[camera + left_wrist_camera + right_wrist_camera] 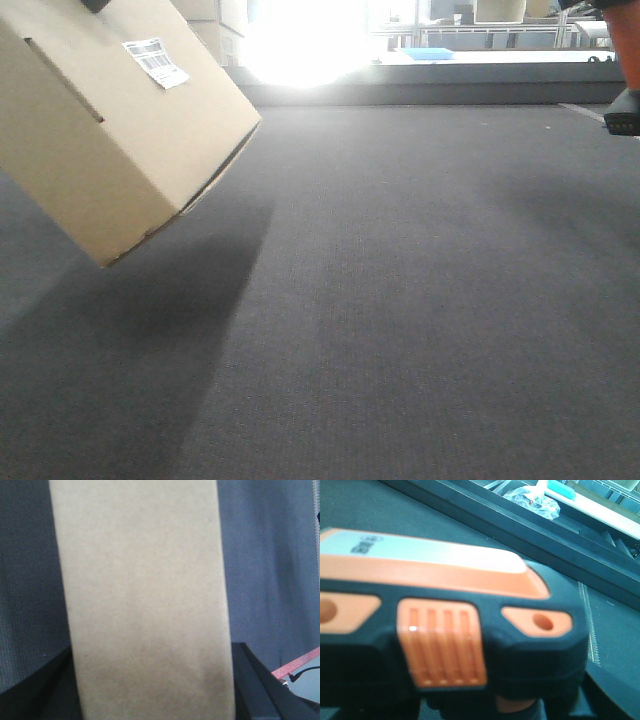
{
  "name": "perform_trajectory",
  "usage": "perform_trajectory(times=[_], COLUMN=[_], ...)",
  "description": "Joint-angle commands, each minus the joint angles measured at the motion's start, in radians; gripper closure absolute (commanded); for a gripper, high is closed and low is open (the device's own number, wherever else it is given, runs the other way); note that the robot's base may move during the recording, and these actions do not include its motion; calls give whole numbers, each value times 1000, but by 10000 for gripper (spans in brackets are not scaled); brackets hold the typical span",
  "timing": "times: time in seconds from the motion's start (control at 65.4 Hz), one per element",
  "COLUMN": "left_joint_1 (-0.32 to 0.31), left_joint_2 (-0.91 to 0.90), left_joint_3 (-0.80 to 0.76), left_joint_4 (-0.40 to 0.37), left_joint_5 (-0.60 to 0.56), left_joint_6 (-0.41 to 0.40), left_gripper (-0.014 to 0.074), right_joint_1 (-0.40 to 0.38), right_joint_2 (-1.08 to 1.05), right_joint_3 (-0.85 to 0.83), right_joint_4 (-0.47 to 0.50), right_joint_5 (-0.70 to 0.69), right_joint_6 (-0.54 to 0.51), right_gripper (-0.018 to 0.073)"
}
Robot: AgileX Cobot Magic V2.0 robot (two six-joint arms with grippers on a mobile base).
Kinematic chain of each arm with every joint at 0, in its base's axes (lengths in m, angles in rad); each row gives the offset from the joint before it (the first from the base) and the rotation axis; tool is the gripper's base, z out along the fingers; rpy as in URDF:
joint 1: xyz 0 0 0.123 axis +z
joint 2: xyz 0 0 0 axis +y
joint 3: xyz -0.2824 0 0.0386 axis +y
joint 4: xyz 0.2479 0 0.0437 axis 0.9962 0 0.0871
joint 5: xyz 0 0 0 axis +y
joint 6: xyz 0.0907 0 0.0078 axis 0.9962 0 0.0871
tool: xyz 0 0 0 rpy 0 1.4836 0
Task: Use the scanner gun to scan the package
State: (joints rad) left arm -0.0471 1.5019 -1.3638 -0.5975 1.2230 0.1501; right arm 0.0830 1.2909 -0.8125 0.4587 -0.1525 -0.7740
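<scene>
Package (110,130) over grey surface (400,300), glare (300,40) beyond

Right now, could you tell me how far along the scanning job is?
Done: the package is up off the grey surface, tilted, with its barcode sticker on the upward face; the scanner gun is lifted too, at the far right. In hand: both are aloft, presumably to be brought together. Left: the scan itself; the gun is well apart from the package, and its head is out of the front view.
</scene>
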Motion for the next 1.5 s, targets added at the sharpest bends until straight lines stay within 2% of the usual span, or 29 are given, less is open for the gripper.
perform_trajectory(times=[0.0,0.367,0.474,0.703,0.871,1.086,1.208,1.315,1.361,1.437,1.483], left_joint_1=[-12,-12,-9,-9,-9,-9,-9,-9,-9,-9,-9], left_joint_2=[-16,-16,-16,-16,-16,-16,-16,-16,-16,-16,-16], left_joint_3=[-4,-4,-7,-92,-189,-217,-217,-217,-217,-217,-217], left_joint_4=[-32,-30,-13,112,232,285,289,289,289,289,289], left_joint_5=[-2,-2,-2,-2,-2,-2,-2,-2,-2,-2,-2], left_joint_6=[3,3,3,-26,-78,-80,-80,-80,-80,-80,-80], left_gripper=[708,708,708,708,708,708,708,708,708,708,708], right_joint_1=[-1,-1,-1,-1,-1,-1,-6,-18,-21,-21,-21], right_joint_2=[-4,-4,-4,-38,-71,-99,-99,-99,-99,-99,-99], right_joint_3=[-15,-15,-15,-15,-15,-15,-11,-11,-11,-11,-11], right_joint_4=[-3,1,35,203,391,525,533,529,493,346,325], right_joint_5=[-68,-75,-94,-118,-95,-10,-10,-10,-10,-8,-8], right_joint_6=[-6,-6,-6,-6,-6,1,53,58,58,58,60], right_gripper=[713,713,713,713,713,713,717,717,717,717,717])
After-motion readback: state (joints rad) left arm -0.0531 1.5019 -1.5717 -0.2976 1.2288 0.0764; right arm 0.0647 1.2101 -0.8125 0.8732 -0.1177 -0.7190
